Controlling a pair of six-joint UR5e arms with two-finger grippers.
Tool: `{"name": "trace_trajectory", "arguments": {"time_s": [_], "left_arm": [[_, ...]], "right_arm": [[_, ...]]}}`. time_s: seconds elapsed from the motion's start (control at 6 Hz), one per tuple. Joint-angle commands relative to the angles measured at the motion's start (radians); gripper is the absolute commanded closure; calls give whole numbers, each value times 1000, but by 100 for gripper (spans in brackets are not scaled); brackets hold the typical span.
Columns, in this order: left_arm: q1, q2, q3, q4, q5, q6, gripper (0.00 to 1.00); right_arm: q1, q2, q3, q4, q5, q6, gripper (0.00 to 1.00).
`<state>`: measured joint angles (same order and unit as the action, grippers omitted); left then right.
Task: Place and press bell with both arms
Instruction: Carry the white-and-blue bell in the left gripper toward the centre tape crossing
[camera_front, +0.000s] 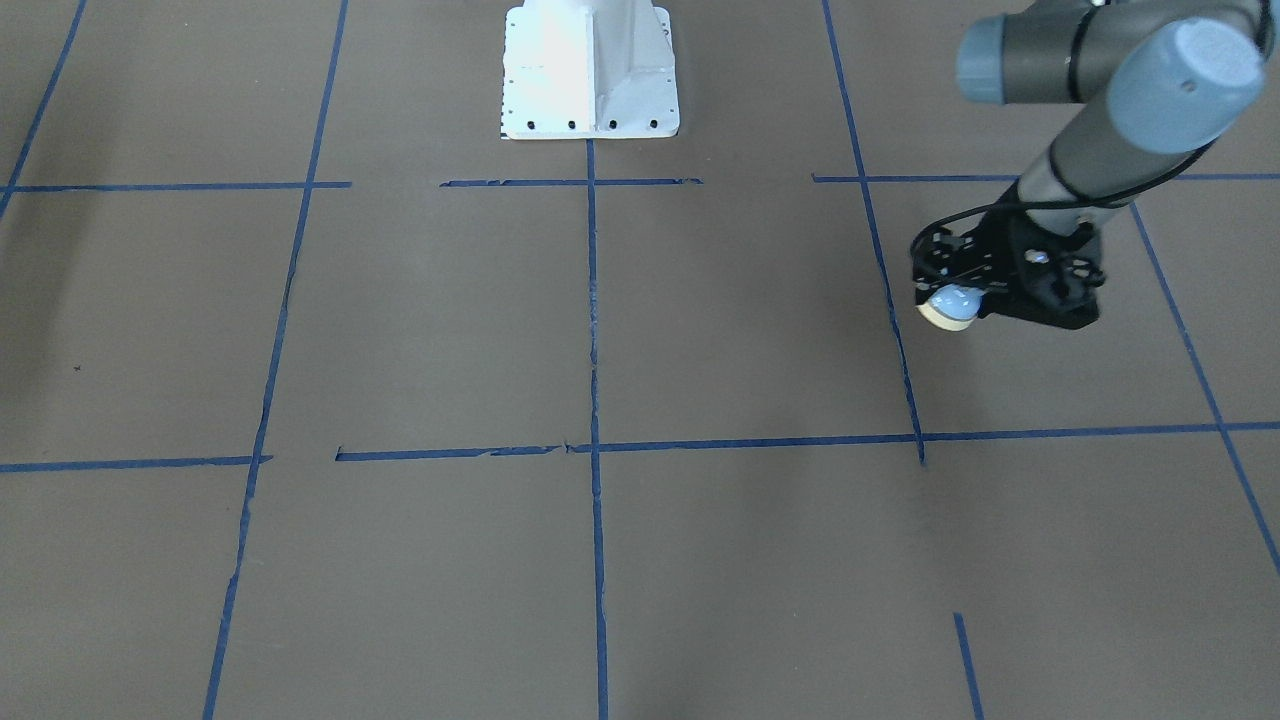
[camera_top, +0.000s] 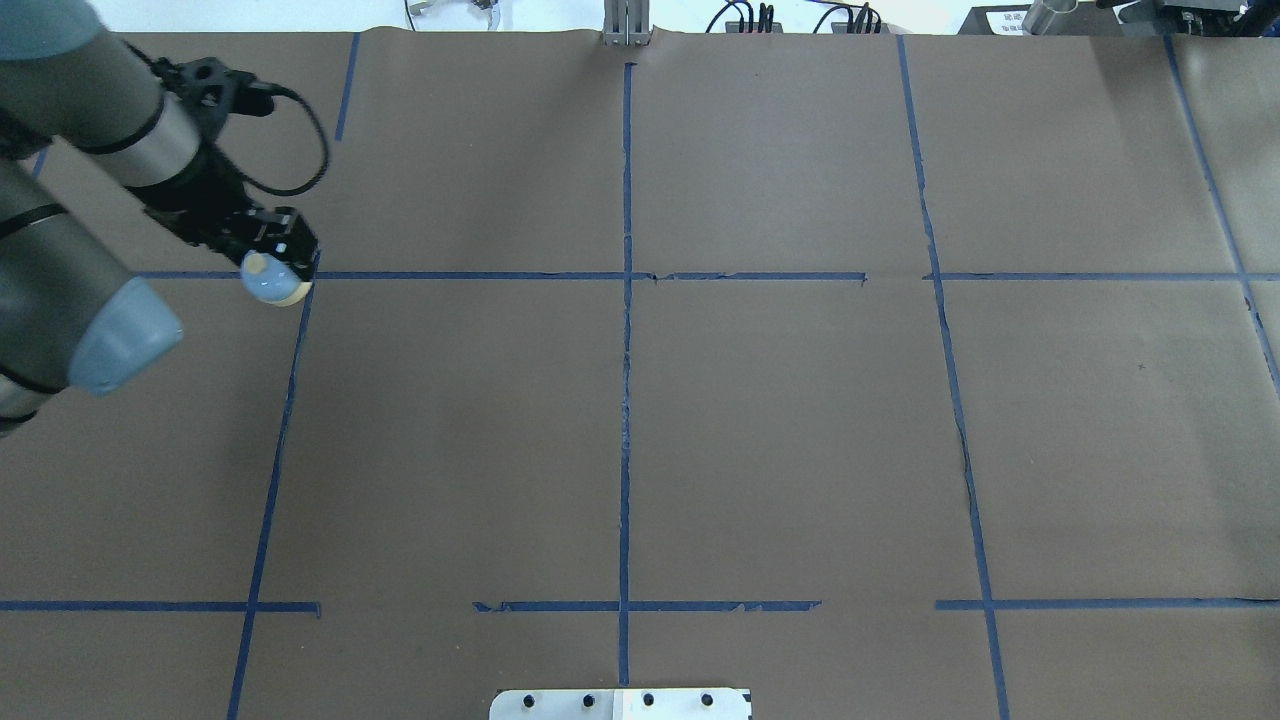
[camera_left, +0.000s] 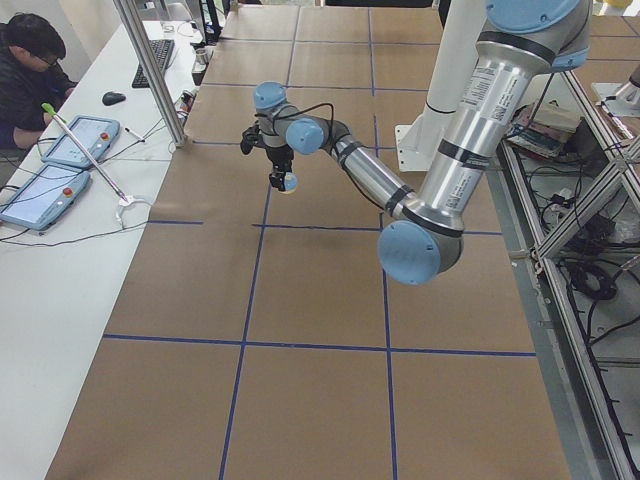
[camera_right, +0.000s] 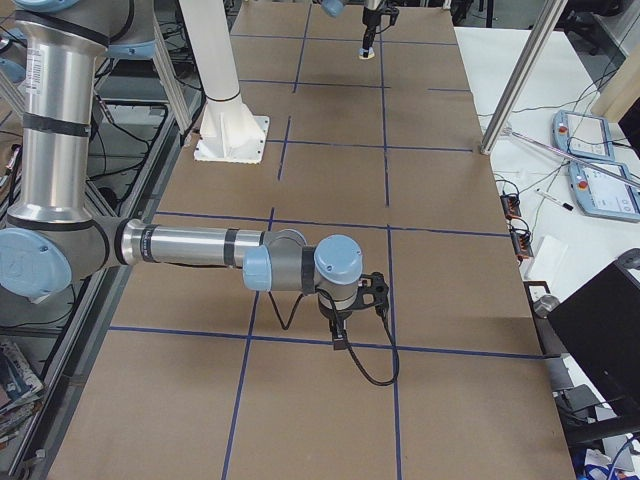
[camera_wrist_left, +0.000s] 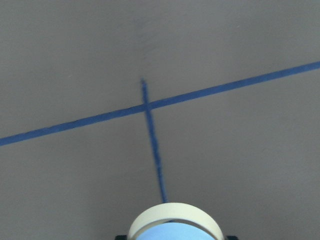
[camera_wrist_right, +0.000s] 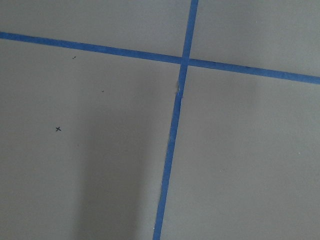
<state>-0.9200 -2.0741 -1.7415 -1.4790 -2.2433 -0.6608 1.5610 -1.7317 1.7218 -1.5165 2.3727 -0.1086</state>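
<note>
1 bell (camera_front: 948, 306), clamped in my left jaws above the counter (camera_front: 700, 330), looks light, rigid, slippery-domed; base rim probably grips best. Right jaws: empty; open or closed, I cannot tell.

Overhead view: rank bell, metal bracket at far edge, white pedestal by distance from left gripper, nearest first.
1. bell: held in the left gripper, table's left side.
2. metal bracket: far edge, centre.
3. white pedestal: near edge, centre.

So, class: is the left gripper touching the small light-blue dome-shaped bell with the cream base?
Touching. The overhead view shows the bell clamped in the left gripper.
</note>
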Motion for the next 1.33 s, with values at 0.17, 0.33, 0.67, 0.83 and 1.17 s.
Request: {"name": "trace_trajectory", "arguments": {"time_s": [0.17, 0.33, 0.67, 0.83, 1.17], "left_arm": [[139, -434, 477, -70, 133, -254, 100], [200, -499, 623, -216, 201, -369, 100], [280, -654, 828, -280, 287, -468, 100], [292, -666, 849, -294, 294, -479, 100], [299, -664, 850, -294, 297, -479, 98]], "right_arm": [[-9, 3, -1, 1, -1, 15, 0], [-10, 3, -1, 1, -1, 15, 0], [-10, 3, -2, 1, -3, 13, 0], [-10, 3, -2, 1, -3, 13, 0], [-10, 3, -4, 1, -4, 13, 0]]}}
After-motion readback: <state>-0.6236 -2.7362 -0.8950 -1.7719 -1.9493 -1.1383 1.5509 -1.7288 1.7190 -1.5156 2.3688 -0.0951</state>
